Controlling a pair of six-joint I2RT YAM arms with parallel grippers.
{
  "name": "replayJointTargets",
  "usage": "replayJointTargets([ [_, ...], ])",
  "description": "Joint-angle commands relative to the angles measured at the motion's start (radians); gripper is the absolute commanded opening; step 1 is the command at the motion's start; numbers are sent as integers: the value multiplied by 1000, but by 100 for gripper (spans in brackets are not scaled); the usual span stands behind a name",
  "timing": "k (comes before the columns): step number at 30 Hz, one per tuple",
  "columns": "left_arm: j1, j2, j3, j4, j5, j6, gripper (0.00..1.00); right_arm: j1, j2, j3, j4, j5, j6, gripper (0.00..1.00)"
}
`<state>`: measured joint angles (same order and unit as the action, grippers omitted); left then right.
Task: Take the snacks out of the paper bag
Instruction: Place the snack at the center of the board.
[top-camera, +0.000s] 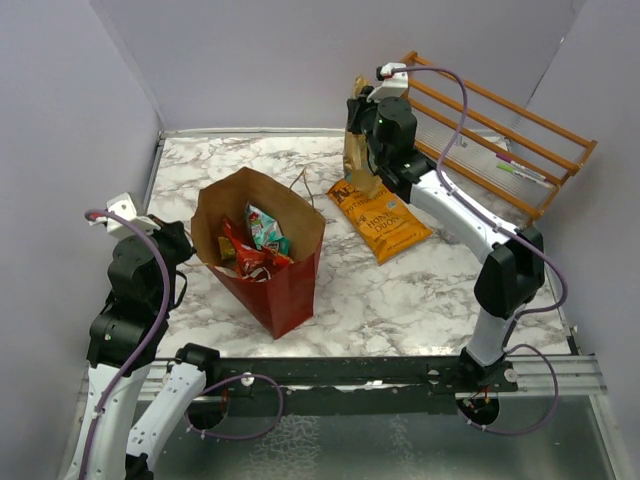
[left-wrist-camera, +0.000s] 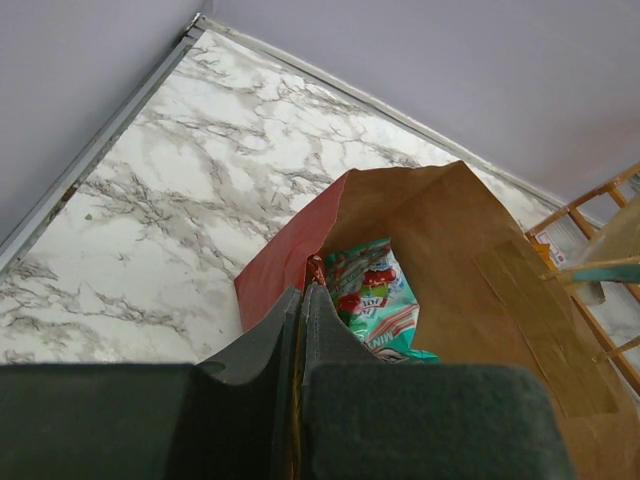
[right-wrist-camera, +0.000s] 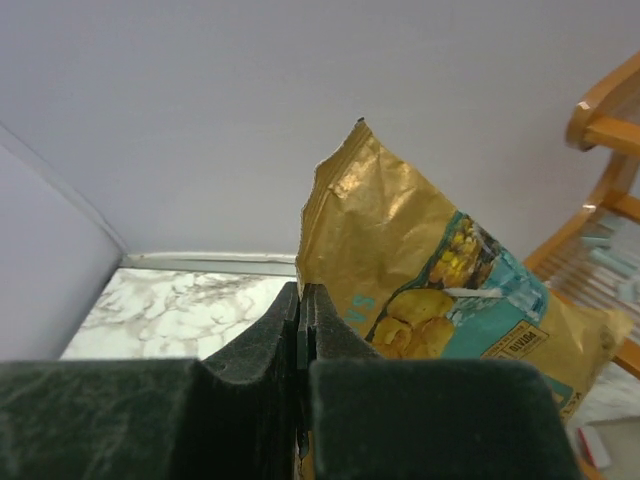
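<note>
While left hand (left-wrist-camera: 303, 295) pinches paper bag (top-camera: 287, 296) rim, right hand (right-wrist-camera: 302, 292) (pressed together) clamps tan chip bag (right-wrist-camera: 400, 225).

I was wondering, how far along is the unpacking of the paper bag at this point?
Done: the orange chip bag lies on the table beside the paper bag. In hand: the right fingers are shut on the tan chip bag, held up away from the bag, while the left fingers seem to pinch its rim. Left: a teal pack, a red pack and others show inside.
</note>
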<state>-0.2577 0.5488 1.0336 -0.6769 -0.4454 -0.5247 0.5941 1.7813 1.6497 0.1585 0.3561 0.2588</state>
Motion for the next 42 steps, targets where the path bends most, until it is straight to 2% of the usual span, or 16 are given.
replayJointTargets([
  [1,-3,-9,35,27,-18,-6,0,-17,57,117,0,-95,115,1],
  [6,-3,-7,33,30,-11,-10,0,-22,101,201,-13,-74,91,1],
  [10,-3,-7,28,31,-10,-13,0,-34,56,106,-12,-40,88,1],
  [13,-3,-6,19,39,-15,-13,0,-54,-21,-32,-18,-57,160,1],
  [17,-3,5,20,45,-4,-11,0,-57,-145,-299,7,-38,197,1],
  [24,-3,-15,1,50,-26,3,0,-57,-338,-765,-40,99,271,1],
  [30,-3,-6,-19,68,-33,11,0,-66,-391,-963,-173,226,446,4],
  [32,-3,-6,-20,69,-30,11,0,-79,-407,-1005,-199,237,511,7],
  [36,-2,-9,-15,60,-33,12,0,-108,-444,-1024,-252,278,576,22],
  [39,-3,-18,-10,49,-46,15,0,-130,-496,-996,-271,301,543,37],
  [42,-3,-24,-14,49,-49,17,0,-132,-568,-961,-235,277,437,53],
])
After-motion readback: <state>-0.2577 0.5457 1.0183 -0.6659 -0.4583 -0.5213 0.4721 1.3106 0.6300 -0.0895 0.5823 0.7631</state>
